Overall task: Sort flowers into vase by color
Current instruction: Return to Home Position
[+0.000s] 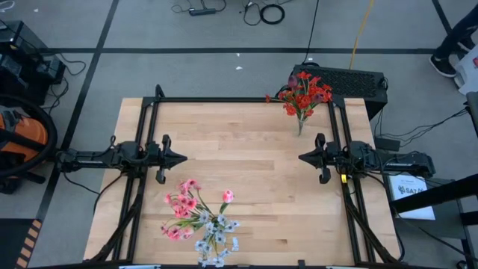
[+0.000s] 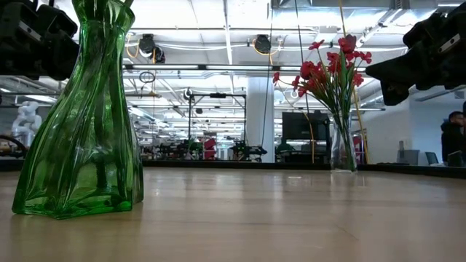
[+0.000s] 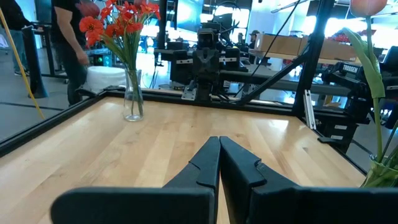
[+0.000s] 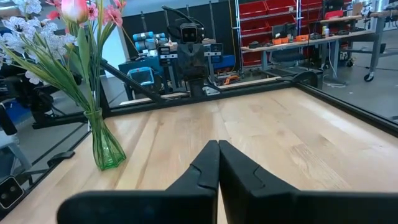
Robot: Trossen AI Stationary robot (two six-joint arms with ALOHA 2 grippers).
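High view: left gripper (image 1: 182, 158) and right gripper (image 1: 302, 158) closed, empty, flowers (image 1: 302, 93) well apart.

Grey floor (image 1: 224, 71), bright workshop behind

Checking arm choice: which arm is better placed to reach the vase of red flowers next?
Right: the clear vase stands near the right tool; the left tool sits across the table.

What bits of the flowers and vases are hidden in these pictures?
Low view: the green vase loses its top and its blooms past the upper edge.
High view: the pink and white flowers cover that vase from above.
Left wrist view: the pink bud is cut by the top edge.
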